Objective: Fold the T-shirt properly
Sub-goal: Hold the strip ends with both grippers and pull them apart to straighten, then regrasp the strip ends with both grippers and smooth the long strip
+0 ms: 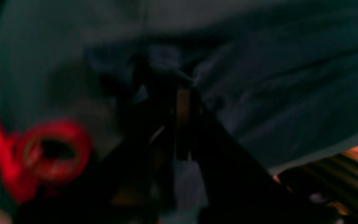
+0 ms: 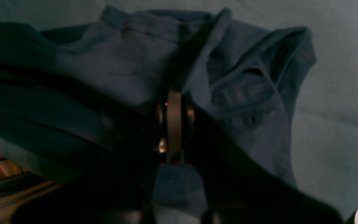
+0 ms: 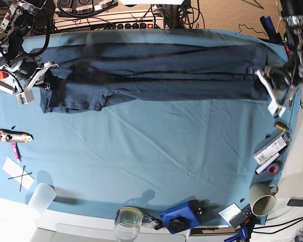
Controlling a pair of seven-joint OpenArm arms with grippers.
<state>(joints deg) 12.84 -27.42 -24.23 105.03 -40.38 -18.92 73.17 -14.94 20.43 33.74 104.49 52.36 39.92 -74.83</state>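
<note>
the glass jar (image 3: 128,220) sits nearest the camera, well apart from both pincers. the t-shirt (image 3: 151,70) lies stretched between them along the tablecloth's (image 3: 156,161) far edge: left gripper (image 3: 266,83) and right gripper (image 3: 44,80) each clenched on an end. judged mid-fold; next calls for carrying both ends over together. no legible writing.

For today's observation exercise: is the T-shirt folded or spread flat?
Folded: the T-shirt lies doubled into a long narrow band across the tablecloth, layers visibly overlapping.
</note>
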